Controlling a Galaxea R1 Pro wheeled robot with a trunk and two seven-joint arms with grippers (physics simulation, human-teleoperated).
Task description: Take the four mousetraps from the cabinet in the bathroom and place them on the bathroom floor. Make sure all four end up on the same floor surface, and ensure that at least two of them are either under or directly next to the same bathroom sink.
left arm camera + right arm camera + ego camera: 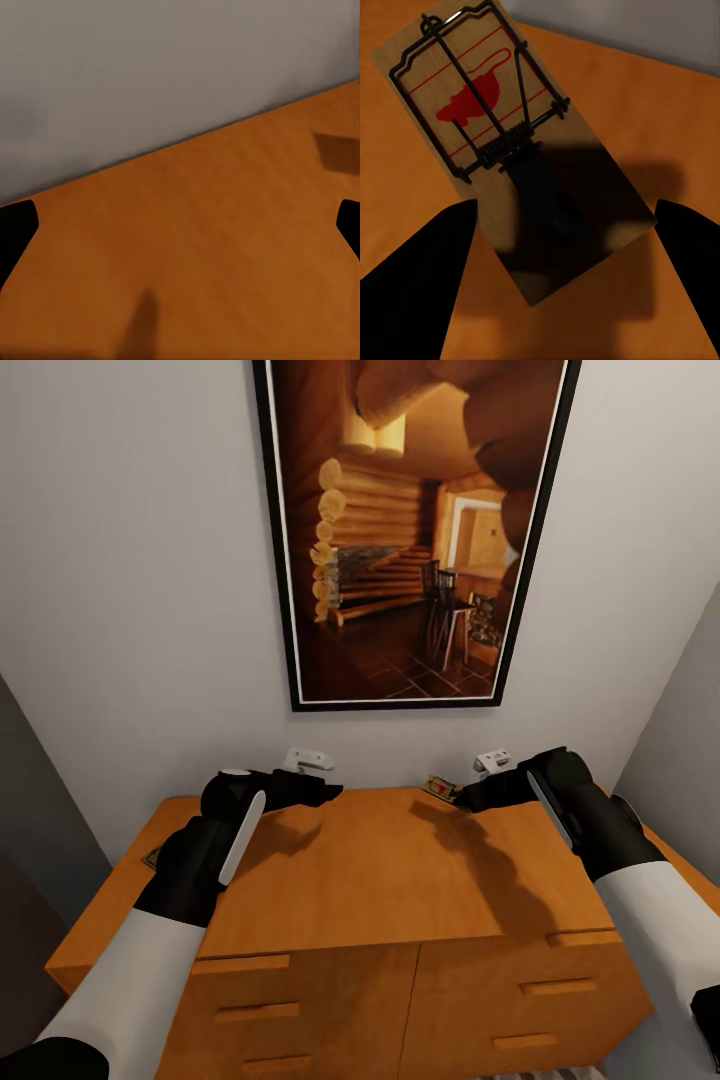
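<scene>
1. Right gripper (559, 285) is holding a mousetrap (502, 142); the trap is gripped between the fingers (412, 292), lifted off the cabinet top.
2. That mousetrap (438, 789) is over the cabinet top, just right of the middle, by the wall.
3. Left gripper (180, 225) is hovering released over bare wood at the back, a little left of the middle.
4. Another trap (151, 857) is peeking out at the cabinet's left edge.
5. A framed picture (415, 530) is hanging above.
</scene>
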